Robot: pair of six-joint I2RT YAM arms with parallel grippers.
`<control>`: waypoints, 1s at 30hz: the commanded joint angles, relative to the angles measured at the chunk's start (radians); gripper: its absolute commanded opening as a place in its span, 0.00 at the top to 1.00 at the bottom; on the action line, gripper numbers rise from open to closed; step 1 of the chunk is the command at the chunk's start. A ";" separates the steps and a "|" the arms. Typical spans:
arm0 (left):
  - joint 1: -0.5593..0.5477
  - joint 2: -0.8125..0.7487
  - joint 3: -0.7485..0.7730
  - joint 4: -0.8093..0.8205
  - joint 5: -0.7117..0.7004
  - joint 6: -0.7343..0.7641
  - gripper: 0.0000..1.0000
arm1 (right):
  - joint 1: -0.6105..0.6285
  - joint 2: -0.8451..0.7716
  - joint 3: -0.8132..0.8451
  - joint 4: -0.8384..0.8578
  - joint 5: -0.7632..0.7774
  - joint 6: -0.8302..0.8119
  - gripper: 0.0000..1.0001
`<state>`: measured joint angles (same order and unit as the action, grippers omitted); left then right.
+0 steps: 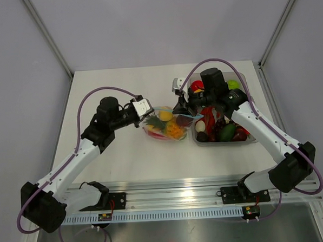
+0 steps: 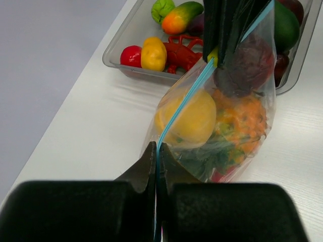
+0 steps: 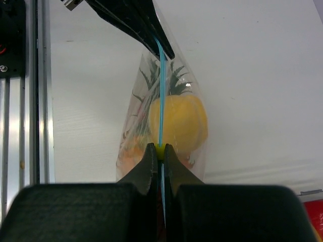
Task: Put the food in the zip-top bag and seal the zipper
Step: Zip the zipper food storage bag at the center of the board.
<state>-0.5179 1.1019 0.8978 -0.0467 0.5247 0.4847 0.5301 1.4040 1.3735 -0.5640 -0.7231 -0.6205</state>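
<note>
The zip-top bag hangs stretched between both grippers, just left of the tub. Inside it is food: a yellow fruit, an orange piece, a dark purple one and green leaves. My left gripper is shut on the left end of the zipper, a thin blue strip. My right gripper is shut on the small yellow slider partway along the strip. Between them the zipper runs as one straight line. From above, the left gripper and right gripper flank the bag's mouth.
A rigid clear tub stands right of the bag with more toy food, among it a red and a yellow piece and a green one. A metal rail runs along the table's near edge.
</note>
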 commanded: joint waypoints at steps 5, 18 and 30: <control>0.117 -0.053 -0.051 0.105 -0.121 -0.064 1.00 | -0.004 -0.063 -0.027 0.010 0.028 -0.010 1.00; 0.317 -0.083 -0.050 0.099 -0.101 -0.086 1.00 | -0.005 -0.129 -0.109 -0.002 0.140 -0.025 1.00; 0.331 -0.048 -0.033 0.146 -0.055 -0.136 1.00 | -0.005 -0.085 -0.099 0.113 0.168 -0.005 1.00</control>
<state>-0.2394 1.0496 0.8394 -0.0059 0.5541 0.3603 0.5346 1.3067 1.2533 -0.4751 -0.6170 -0.6319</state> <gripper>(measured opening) 0.012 0.033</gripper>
